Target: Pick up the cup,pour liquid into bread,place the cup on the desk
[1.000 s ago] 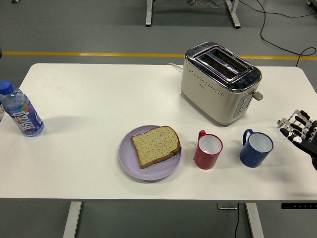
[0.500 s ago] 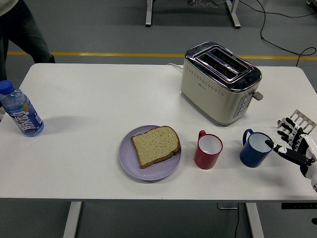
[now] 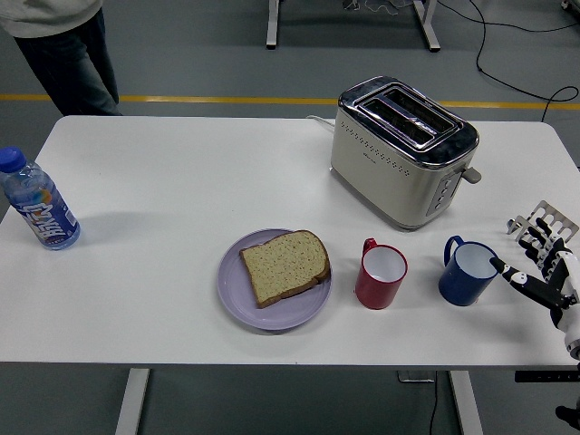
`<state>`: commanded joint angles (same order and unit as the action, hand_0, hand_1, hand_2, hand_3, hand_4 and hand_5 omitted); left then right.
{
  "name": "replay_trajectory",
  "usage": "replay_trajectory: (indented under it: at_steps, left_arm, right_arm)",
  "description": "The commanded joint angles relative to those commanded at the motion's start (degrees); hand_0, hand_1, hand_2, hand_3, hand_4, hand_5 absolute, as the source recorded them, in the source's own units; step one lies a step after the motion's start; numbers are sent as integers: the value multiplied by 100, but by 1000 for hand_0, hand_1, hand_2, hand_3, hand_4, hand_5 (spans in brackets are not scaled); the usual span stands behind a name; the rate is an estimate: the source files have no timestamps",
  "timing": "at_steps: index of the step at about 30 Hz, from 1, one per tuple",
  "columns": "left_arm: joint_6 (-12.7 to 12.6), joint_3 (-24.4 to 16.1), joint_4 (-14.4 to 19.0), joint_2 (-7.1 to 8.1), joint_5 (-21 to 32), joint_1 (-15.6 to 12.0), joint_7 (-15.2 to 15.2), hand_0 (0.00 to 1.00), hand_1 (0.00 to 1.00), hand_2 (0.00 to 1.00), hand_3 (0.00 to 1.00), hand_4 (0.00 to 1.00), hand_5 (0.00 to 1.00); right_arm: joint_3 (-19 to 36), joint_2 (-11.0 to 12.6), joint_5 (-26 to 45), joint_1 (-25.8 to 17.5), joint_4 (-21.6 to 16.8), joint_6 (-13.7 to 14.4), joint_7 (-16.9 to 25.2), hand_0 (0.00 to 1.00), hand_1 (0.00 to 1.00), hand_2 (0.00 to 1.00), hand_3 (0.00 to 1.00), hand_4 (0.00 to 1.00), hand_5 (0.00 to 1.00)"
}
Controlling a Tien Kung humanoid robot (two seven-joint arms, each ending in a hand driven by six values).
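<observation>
The right robot hand (image 3: pixel 542 272) is held open just beside the blue cup (image 3: pixel 468 271) on the surface (image 3: pixel 181 181), gripping nothing. The bottle (image 3: pixel 36 201) label is not legible.

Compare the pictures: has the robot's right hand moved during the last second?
Yes. The right hand has moved left toward the blue cup, which stands where it stood; one finger now reaches the cup's rim.
</observation>
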<state>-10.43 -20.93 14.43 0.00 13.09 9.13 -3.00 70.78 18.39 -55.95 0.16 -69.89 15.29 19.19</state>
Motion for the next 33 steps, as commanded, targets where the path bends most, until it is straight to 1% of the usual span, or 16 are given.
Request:
replay_trajectory:
  at_steps: [6,10,23,33]
  left_arm:
    - [9,29,0,0,34,6,-8,698,763,784,616,400,998]
    - [13,53,0,0,70,15,-16,697,763,783,616,396,998]
    - [18,78,3,0,109,21,-18,697,763,780,612,392,998]
    - [25,102,6,0,142,22,-28,696,761,779,609,393,998]
  right_arm:
    - [-180,-12,122,2,13,-1,100,941,857,944,998,998,152]
    - [-279,-5,166,15,1,-4,111,941,856,944,998,998,165]
    - [-551,-21,198,72,21,44,133,942,856,942,998,998,158]
    - [-831,-95,154,243,203,103,140,941,853,938,989,998,162]
